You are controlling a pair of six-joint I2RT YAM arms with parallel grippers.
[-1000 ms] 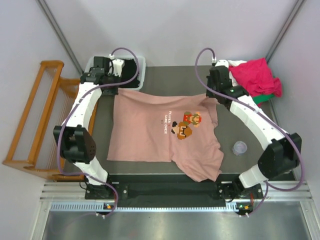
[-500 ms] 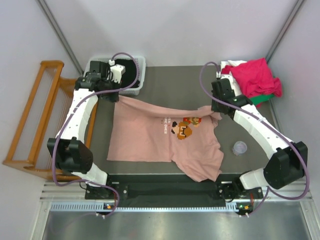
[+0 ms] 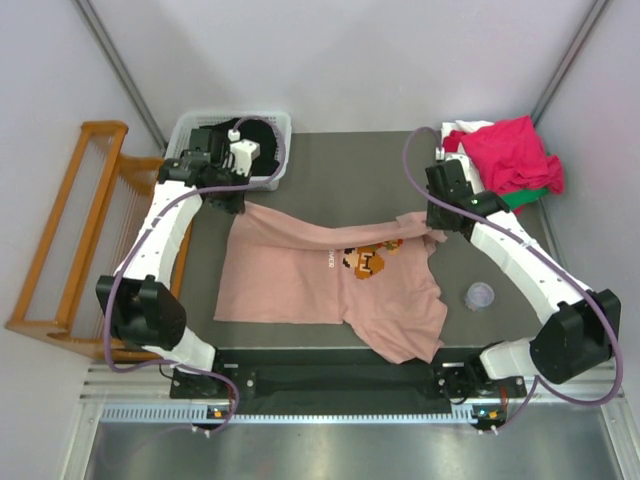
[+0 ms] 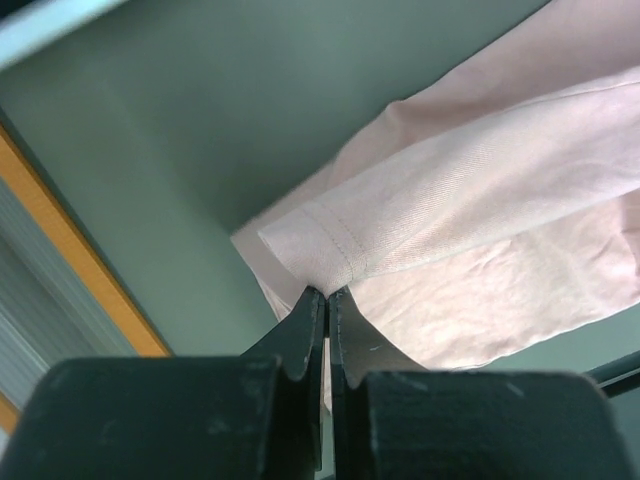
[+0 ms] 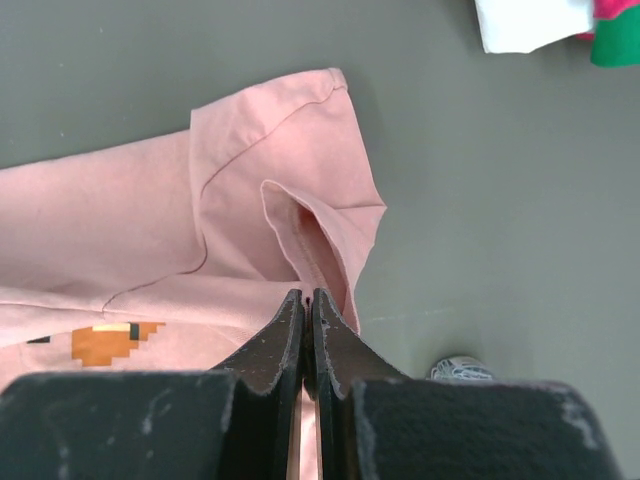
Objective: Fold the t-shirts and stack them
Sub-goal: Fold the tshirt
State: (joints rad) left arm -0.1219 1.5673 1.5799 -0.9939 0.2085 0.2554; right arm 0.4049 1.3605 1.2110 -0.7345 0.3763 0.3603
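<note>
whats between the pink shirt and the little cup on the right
Nothing: only bare table lies between the pink shirt and the cup, as the top view shows.

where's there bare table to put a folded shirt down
The widest bare patch is the far strip of the table, between the bin and the pile of shirts. A smaller one lies right of the pink shirt, around the little cup. The middle is covered by that shirt.

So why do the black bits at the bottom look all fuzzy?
Left wrist view: the left tool sits too close to the lens, so it blurs, while the pink shirt is sharp. Right wrist view: same for the right tool. Top view: everything sharp, evenly lit, only soft shadows.
</note>
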